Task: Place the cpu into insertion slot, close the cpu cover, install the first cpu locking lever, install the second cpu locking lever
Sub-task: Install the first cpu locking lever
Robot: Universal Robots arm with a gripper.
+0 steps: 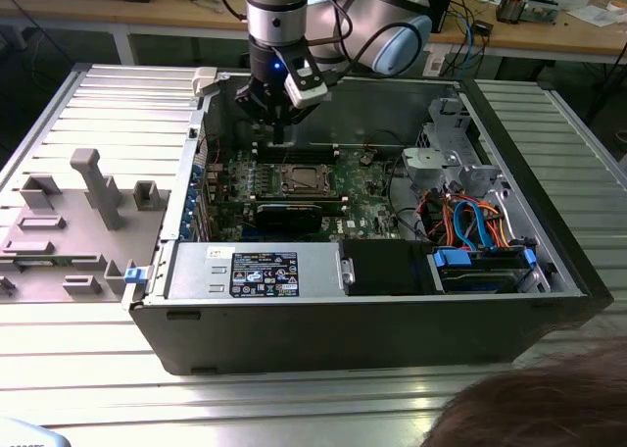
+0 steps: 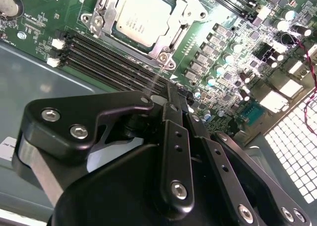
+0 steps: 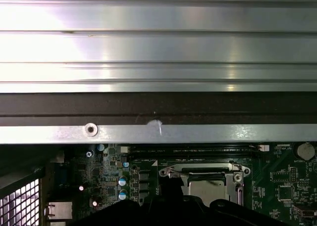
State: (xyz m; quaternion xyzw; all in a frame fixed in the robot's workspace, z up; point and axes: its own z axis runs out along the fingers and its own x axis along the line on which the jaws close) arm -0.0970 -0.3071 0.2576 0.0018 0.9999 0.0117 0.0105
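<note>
From the exterior view's left to right: grey tray (image 1: 78,222) w/ moulded blocks, then the open case (image 1: 186,173), where my gripper (image 1: 278,125) hangs above the board's far edge, fingers pressed together, holding nothing. The cpu (image 2: 141,18) already sits in the socket w/ the cover (image 2: 174,43) down around it, touching its edges, in both wrist views. I judge the chip light, stiff but fragile underneath, so edges only; cover is thin springy metal, best pushed at its rim.
</note>
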